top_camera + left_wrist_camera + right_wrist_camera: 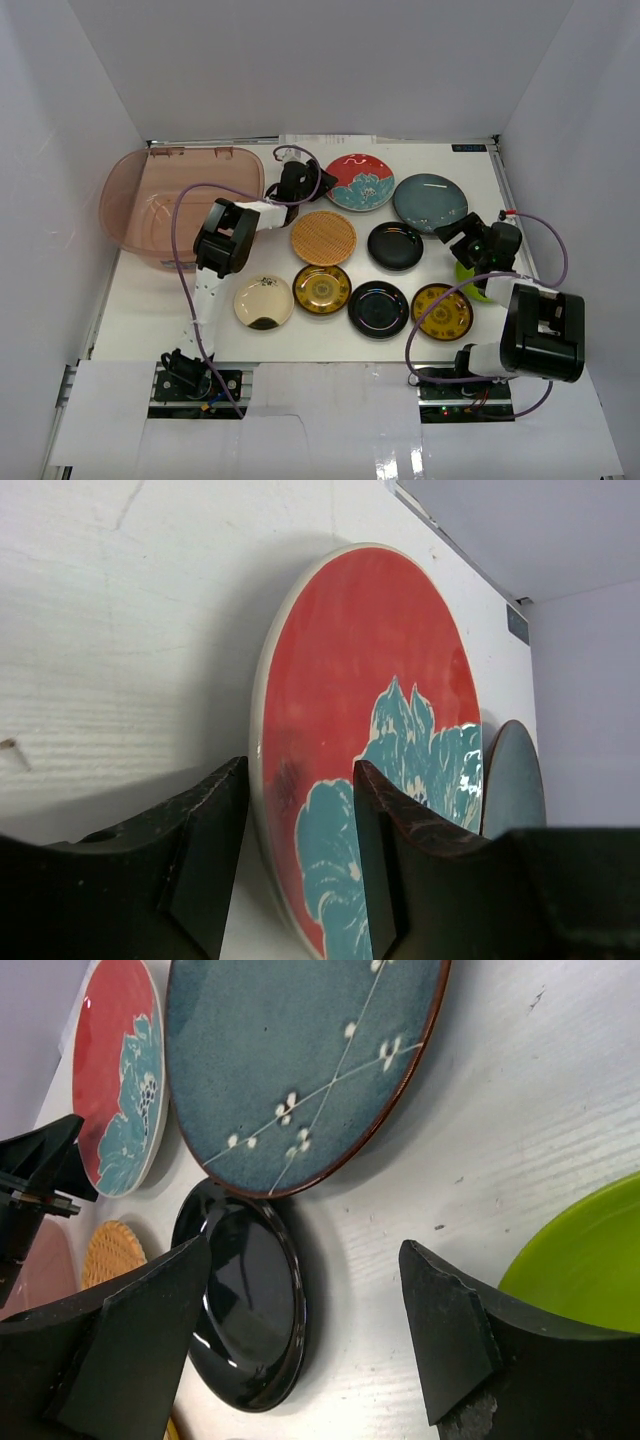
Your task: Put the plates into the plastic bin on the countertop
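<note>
Our left gripper (pixel 300 770), jaws half apart, straddles the rim of the round red plate with teal flower (pixel 360 660). Pinching so shallowly, we risk dropping it short of the translucent pinkish plastic bin (pixel 130 205) at its nine o'clock. Our right gripper (pixel 303 1260) gapes wide, empty.

Lab test cell, white panel walls (pixel 300 60)
</note>
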Motion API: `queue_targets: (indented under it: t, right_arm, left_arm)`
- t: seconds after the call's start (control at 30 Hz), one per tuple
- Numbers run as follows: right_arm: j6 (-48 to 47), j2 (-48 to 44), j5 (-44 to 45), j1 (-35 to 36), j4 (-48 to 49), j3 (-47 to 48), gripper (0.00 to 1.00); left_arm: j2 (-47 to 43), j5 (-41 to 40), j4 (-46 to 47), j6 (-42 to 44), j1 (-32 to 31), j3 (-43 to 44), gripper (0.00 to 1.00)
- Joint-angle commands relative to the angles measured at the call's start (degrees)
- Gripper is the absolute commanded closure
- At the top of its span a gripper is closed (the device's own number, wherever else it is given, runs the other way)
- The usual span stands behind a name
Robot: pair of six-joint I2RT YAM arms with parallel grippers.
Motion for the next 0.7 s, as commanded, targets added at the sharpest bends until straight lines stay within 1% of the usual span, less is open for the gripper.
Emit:
queue_targets:
  t: [0.0,0.03,0.17,0.2,0.23,0.33,0.37,0.43,0.57,0.67]
  right_arm:
    - [0.7,2.9,0.7,-0.4,4.8,3.7,0.18]
    - [1.3,4.6,0.9,-0.4,5.6,4.0,0.18]
    - [3.4,10.8,1.0,-0.4,7.3,7.4,0.18]
    - [4.0,12.0,0.9,-0.4,8.1,8.5,0.18]
    - [5.0,14.2,0.9,-0.4,8.6,8.9,0.18]
    - [5.8,16.8,2.4,-0.6,8.9,10.8,0.18]
    - [6.0,17.4,3.3,-0.7,8.9,11.3,0.18]
    - [6.7,19.1,3.2,-1.1,8.9,12.7,0.18]
    - [9.0,21.9,2.7,-1.3,9.6,14.7,0.18]
    - [10.5,24.3,2.6,-1.3,9.7,16.7,0.20]
  left_arm:
    - [3.9,2.9,-4.4,-2.0,0.3,2.4,0.43]
    - [4.8,3.1,-4.2,-2.5,0.3,3.0,0.44]
    - [5.8,2.8,-2.6,-3.1,0.3,3.8,0.59]
    - [5.8,2.2,-2.4,-3.1,0.3,3.6,0.74]
    - [5.7,2.3,-1.9,-2.9,0.3,3.5,0.82]
    - [4.4,3.4,0.7,-3.4,0.6,1.1,1.00]
    - [2.3,3.5,3.1,-3.5,0.7,0.0,1.00]
    - [0.3,4.8,4.6,-3.7,0.9,-1.8,1.00]
    - [-6.6,7.6,8.3,-4.7,1.4,-3.0,1.00]
    - [-14.7,10.6,9.8,-6.8,2.7,-3.1,1.00]
